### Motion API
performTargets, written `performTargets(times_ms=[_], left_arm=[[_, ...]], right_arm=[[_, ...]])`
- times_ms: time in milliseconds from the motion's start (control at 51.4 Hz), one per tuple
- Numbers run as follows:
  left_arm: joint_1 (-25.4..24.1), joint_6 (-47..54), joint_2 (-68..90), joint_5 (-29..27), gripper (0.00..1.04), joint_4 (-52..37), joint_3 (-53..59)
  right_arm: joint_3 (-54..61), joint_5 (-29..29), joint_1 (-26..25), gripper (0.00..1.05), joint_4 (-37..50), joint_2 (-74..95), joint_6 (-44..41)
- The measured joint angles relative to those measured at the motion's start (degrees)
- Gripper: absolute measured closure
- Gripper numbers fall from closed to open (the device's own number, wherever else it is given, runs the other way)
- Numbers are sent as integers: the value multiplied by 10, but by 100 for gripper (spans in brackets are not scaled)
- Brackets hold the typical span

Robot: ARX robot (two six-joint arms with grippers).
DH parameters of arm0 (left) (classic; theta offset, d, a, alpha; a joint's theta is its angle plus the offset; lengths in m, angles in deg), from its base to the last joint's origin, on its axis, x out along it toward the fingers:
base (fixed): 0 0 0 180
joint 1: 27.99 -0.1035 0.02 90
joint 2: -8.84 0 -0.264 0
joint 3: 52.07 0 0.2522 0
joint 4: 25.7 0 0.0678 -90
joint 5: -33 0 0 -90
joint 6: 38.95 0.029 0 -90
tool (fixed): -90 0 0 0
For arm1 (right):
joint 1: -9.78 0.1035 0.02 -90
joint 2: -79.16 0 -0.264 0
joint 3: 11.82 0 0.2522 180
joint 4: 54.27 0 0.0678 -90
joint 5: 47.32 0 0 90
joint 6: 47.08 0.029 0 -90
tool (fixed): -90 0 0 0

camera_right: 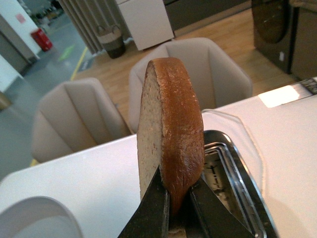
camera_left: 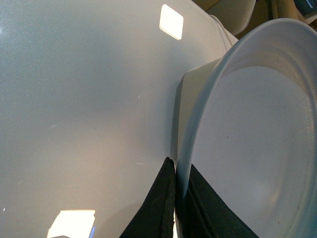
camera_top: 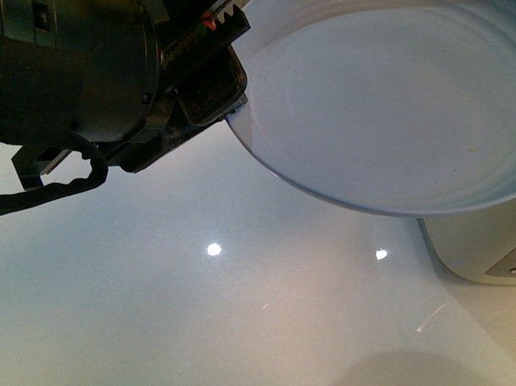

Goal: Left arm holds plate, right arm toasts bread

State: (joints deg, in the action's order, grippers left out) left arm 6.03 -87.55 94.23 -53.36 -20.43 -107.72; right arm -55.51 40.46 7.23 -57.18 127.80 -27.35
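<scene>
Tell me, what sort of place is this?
Probably a staged dining or kitchen corner inside a larger hall: a glossy white table with a toaster, beige padded chairs, wood flooring.

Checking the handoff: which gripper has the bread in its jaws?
The right gripper, pinching the bread upright near the toaster; the left gripper clamps the plate rim instead.

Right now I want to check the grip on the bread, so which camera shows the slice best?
The right wrist view: the bread fills mid-picture, crust and cut face both visible, one end pinched by the right gripper, toaster close behind. The front and left wrist views show no bread, only the plate.
</scene>
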Motion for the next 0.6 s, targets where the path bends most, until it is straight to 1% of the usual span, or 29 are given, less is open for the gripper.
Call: performTargets(times_ms=[19, 39, 78, 195, 350, 603], left_arm=[[0, 0, 0, 0, 102, 0, 0], [0, 0, 0, 0, 102, 0, 0], [0, 0, 0, 0, 102, 0, 0], [0, 0, 0, 0, 102, 0, 0], [0, -1, 0, 0, 102, 0, 0], [0, -1, 0, 0, 102, 0, 0]], right_arm=[[8, -17, 7, 102, 12, 7, -13], [9, -20, 9, 102, 14, 9, -18], [23, -43, 21, 102, 36, 23, -39], [52, -81, 47, 102, 98, 75, -77], [58, -110, 66, 102, 158, 140, -103], [56, -143, 85, 102, 215, 221, -137]])
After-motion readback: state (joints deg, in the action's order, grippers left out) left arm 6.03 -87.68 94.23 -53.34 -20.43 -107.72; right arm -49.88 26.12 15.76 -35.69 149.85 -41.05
